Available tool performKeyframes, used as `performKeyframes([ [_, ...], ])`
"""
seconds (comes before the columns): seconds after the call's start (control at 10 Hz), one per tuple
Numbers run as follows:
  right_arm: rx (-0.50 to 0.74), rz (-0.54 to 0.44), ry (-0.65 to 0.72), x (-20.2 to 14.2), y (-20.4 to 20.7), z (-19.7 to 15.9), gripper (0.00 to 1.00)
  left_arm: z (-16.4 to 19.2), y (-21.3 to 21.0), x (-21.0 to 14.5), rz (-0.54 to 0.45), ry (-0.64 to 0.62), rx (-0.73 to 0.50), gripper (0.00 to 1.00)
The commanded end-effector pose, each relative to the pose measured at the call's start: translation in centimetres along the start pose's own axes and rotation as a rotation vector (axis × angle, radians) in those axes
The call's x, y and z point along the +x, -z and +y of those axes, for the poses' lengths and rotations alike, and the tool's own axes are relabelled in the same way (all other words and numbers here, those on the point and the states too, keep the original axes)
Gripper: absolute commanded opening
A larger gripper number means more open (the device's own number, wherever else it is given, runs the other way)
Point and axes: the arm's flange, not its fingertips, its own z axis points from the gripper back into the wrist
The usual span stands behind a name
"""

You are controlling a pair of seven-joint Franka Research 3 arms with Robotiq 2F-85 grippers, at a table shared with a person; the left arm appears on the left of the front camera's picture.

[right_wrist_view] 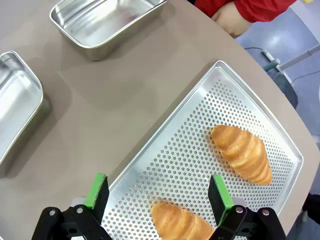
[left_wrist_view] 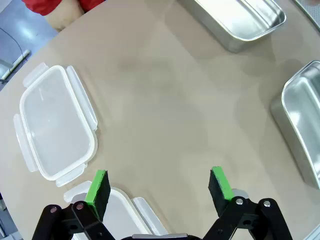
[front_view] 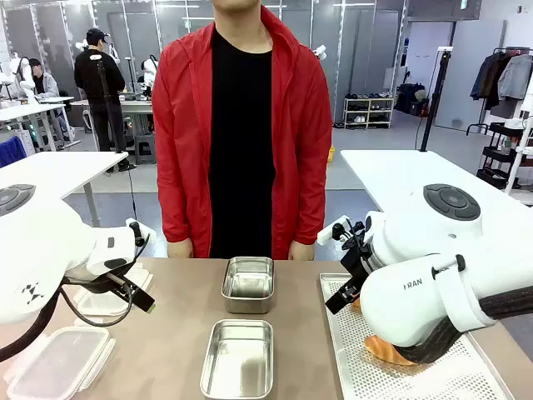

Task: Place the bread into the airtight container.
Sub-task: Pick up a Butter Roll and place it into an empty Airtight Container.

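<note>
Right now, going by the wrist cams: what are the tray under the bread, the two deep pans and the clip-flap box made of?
Tray: looks like matte silvery metal, perhaps aluminium; even punched holes, raised rim.
Deep pans: probably stainless steel; brushed sheen, bright glare and reflections inside.
Airtight container: translucent whitish plastic; milky see-through look, moulded flaps along the edges.

Tan table: five items being carried.
A far steel pan and a near steel pan are being held at mid., slightly apart. A perforated metal tray is being borne at robot's rt. At left, a near clear plastic pc w/ clip tabs and a far clear plastic pc are being kept.
</note>
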Motion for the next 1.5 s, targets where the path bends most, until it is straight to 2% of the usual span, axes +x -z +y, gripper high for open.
performKeyframes([
  [0.0, 0.0, 0.0, 0.0, 0.0, 0.0, 0.0, 1.0, 0.0, 0.0, 0.0, 0.0, 0.0, 0.0, 1.0],
  [1.0, -0.001, 0.0, -0.003, 0.0, 0.0, 0.0, 1.0, 0.0, 0.0, 0.0, 0.0, 0.001, 0.0, 1.0],
  [1.2, -0.019, 0.005, 0.028, 2.7, -4.8, -1.9, 1.0, 1.1, -3.7, 3.0, 0.021, -0.036, -0.027, 1.0],
  [1.4, 0.011, -0.001, 0.041, 5.1, -10.9, -3.7, 1.0, 3.5, -10.0, 7.0, -0.012, -0.067, -0.053, 1.0],
])
